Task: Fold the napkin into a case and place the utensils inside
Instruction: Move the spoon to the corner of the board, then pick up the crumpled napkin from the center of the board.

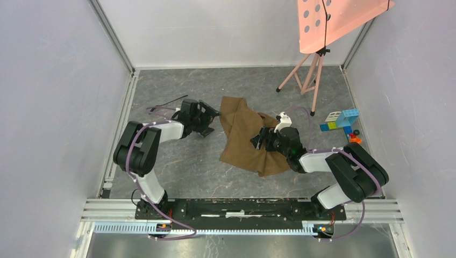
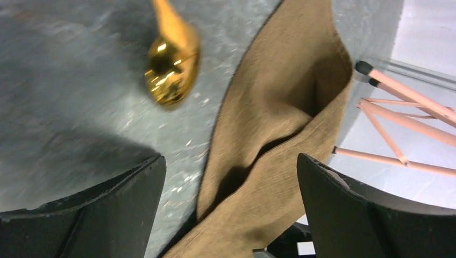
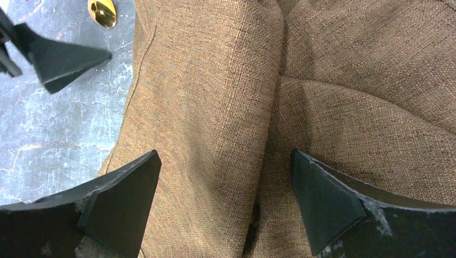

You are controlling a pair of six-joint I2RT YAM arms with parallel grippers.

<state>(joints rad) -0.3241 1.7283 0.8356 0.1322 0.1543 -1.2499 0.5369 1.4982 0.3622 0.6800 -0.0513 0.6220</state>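
Carefully, I'm hovering my released right claw [image 3: 226, 166] over the rumpled napkin [image 3: 215, 80], left claw [image 2: 231, 172] likewise released, seeking one edge.

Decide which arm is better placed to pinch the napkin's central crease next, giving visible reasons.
Probably the right. The right gripper is open above the napkin, straddling the crease. The left gripper, also open, sits at the napkin's left edge near the spoon, farther from that crease.

Overhead wide; wrist cams close, share napkin [image 2: 269, 134], perhaps spoon [image 2: 172, 67].
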